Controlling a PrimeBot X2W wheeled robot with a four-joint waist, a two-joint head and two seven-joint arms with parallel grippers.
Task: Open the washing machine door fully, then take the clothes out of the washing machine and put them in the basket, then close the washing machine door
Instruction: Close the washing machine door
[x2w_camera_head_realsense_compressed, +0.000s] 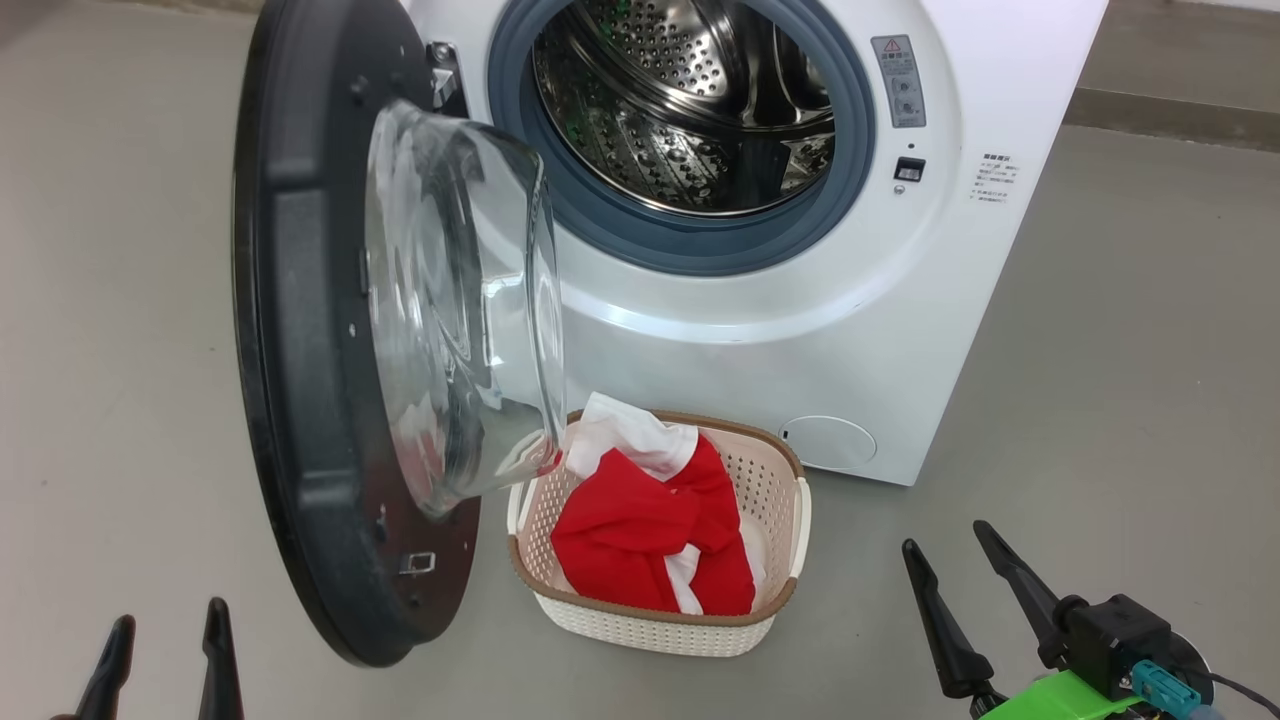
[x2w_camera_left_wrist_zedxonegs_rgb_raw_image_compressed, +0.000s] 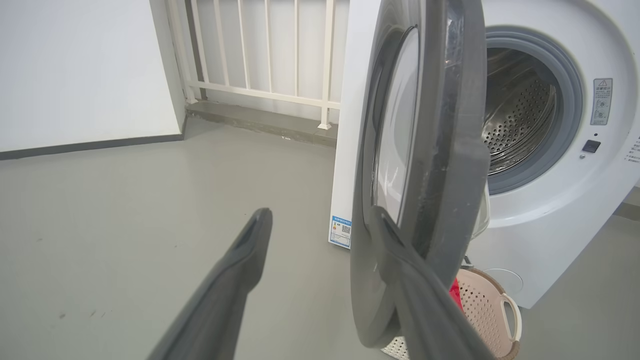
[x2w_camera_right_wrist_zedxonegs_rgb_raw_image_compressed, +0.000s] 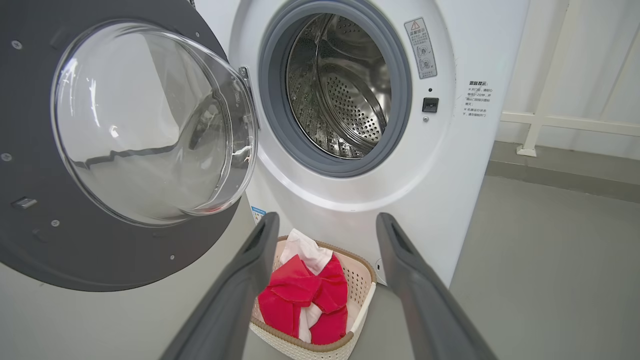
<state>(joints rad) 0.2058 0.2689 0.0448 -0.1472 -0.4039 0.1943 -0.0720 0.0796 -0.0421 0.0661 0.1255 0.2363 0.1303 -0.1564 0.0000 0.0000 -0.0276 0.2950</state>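
Clothes (x2w_camera_head_realsense_compressed: 650, 540) heaped in basket (x2w_camera_head_realsense_compressed: 660, 632) on floor by washing machine's (x2w_camera_head_realsense_compressed: 900, 330) front edge | drum (x2w_camera_head_realsense_compressed: 690, 110) judged empty | washing machine door (x2w_camera_head_realsense_compressed: 300, 400) hung wide over basket's left corner | left gripper (x2w_camera_head_realsense_compressed: 170, 612), right gripper (x2w_camera_head_realsense_compressed: 945, 535) spread (nothing held) | risk: basket clipped as door is shut

The right hand (x2w_camera_head_realsense_compressed: 944, 536) has long tapered black fingers (x2w_camera_head_realsense_compressed: 940, 625), a green bracket (x2w_camera_head_realsense_compressed: 1058, 699), a teal connector (x2w_camera_head_realsense_compressed: 1165, 688).

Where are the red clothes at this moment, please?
In the head view the clothes lie in the basket, low and centre, on the floor before the washing machine, just right of the open door.
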